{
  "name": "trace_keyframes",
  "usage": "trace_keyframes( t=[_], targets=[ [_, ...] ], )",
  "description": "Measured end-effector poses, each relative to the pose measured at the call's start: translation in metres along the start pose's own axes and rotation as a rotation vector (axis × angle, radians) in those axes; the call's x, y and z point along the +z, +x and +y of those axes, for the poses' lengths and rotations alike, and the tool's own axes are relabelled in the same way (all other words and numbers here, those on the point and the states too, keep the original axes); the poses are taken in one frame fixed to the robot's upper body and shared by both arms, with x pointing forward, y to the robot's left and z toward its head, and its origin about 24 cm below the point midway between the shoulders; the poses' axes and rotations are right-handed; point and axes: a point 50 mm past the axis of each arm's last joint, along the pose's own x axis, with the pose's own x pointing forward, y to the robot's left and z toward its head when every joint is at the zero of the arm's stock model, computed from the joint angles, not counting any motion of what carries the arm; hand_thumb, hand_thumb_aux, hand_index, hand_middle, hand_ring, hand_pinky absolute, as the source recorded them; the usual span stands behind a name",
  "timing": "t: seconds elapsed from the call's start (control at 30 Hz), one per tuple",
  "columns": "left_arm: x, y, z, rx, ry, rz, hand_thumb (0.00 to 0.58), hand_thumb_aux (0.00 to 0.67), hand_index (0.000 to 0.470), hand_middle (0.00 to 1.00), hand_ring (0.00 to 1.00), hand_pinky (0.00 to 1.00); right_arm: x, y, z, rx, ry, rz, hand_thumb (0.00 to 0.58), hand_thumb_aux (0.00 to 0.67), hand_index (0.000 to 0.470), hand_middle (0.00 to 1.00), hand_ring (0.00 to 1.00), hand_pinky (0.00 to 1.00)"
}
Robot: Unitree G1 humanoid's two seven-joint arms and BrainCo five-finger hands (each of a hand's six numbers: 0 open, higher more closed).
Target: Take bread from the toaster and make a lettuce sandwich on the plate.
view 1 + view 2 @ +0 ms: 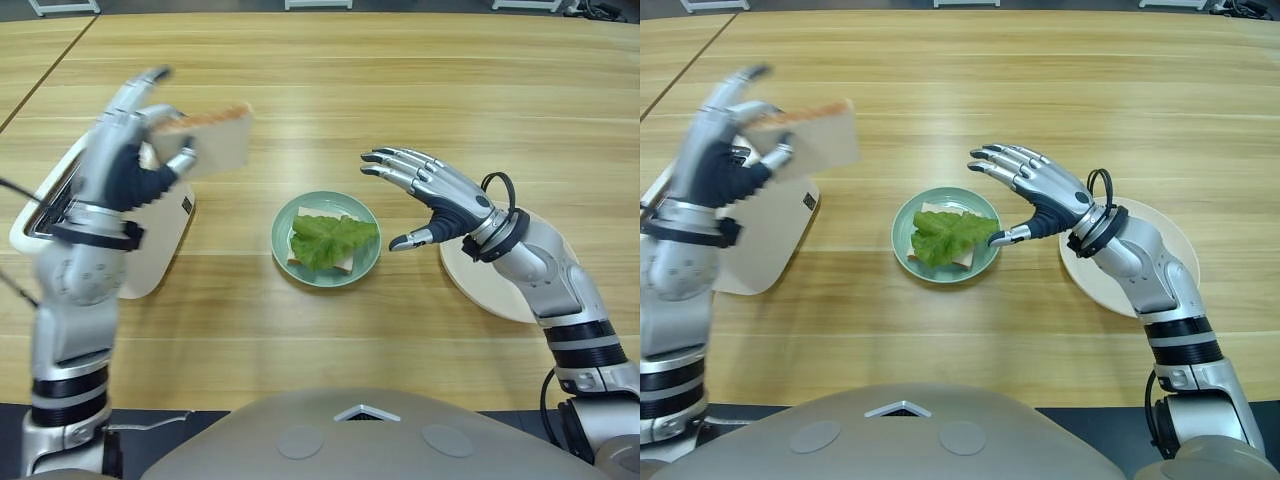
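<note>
Two slices of bread were in view. The raised slice (215,140) was clamped in the left hand (130,170), held in the air above the white toaster (160,250), at about 10 o'clock from the green plate (279,240). Hand and slice were blurred, so the exact grip was hard to make out. The left arm hid much of the toaster, and part of its slot showed at the far 9 o'clock side. The lower slice (312,212) lay on the green plate under a lettuce leaf (330,238) that covered all but its edges. The right hand (435,190) hovered at 3 o'clock of that plate, fingers spread and holding nothing, thumb tip near the rim. Its forearm covered part of a cream plate (480,285) on the wooden desk (400,80).
</note>
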Motion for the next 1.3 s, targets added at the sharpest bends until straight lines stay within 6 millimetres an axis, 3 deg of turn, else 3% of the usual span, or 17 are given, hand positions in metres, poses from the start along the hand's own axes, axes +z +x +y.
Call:
trace_keyframes(
  t=[0.17,0.33,0.5,0.7,0.8,1.0,1.03,1.07,1.1,1.13,1.3],
  targets=[
    [0.039,0.021,-0.046,-0.105,0.121,-0.195,0.580,0.670,0.470,0.00,0.00,0.00,-0.004,0.006,-0.003,-0.018,-0.014,-0.007,0.000,0.000,0.000,0.00,0.00,0.00],
    [0.055,0.042,-0.089,-0.162,0.271,-0.359,0.580,0.670,0.470,0.00,0.00,0.00,-0.009,0.006,-0.001,-0.024,0.000,0.012,0.000,0.000,0.000,0.00,0.00,0.00],
    [0.062,0.054,-0.099,-0.089,0.385,-0.493,0.580,0.670,0.470,0.00,0.00,0.00,-0.010,0.007,0.001,-0.025,0.007,0.007,0.000,0.000,0.000,0.00,0.00,0.00],
    [0.061,0.034,-0.117,-0.096,0.357,-0.591,0.580,0.670,0.470,0.00,0.00,0.00,-0.008,0.009,0.003,-0.017,0.011,-0.007,0.000,0.000,0.000,0.00,0.00,0.00],
    [0.054,0.017,-0.124,-0.139,0.341,-0.583,0.580,0.670,0.470,0.00,0.00,0.00,-0.008,0.009,0.004,-0.015,0.012,-0.011,0.000,0.000,0.000,0.00,0.00,0.00],
    [0.049,0.004,-0.132,-0.175,0.322,-0.584,0.580,0.670,0.470,0.00,0.00,0.00,-0.008,0.010,0.004,-0.013,0.012,-0.012,0.000,0.000,0.000,0.00,0.00,0.00],
    [0.050,0.002,-0.134,-0.180,0.319,-0.585,0.538,0.489,0.343,0.00,0.00,0.00,-0.008,0.010,0.004,-0.013,0.012,-0.012,0.000,0.000,0.000,0.00,0.00,0.00],
    [0.050,0.000,-0.135,-0.186,0.315,-0.583,0.374,0.271,0.190,0.00,0.00,0.00,-0.007,0.010,0.004,-0.012,0.012,-0.014,0.000,0.000,0.000,0.00,0.00,0.00],
    [0.050,0.000,-0.135,-0.191,0.315,-0.579,0.058,0.034,0.024,0.00,0.00,0.00,-0.007,0.010,0.004,-0.012,0.011,-0.014,0.000,0.000,0.000,0.00,0.00,0.00],
    [0.049,-0.001,-0.136,-0.199,0.318,-0.575,0.000,0.000,0.000,0.00,0.00,0.00,-0.007,0.010,0.005,-0.011,0.011,-0.016,0.000,0.000,0.000,0.00,0.00,0.00],
    [0.053,-0.007,-0.129,-0.197,0.310,-0.559,0.000,0.000,0.000,0.00,0.00,0.00,-0.005,0.010,0.007,0.001,0.005,-0.020,0.000,0.000,0.000,0.00,0.00,0.00]
  ],
)
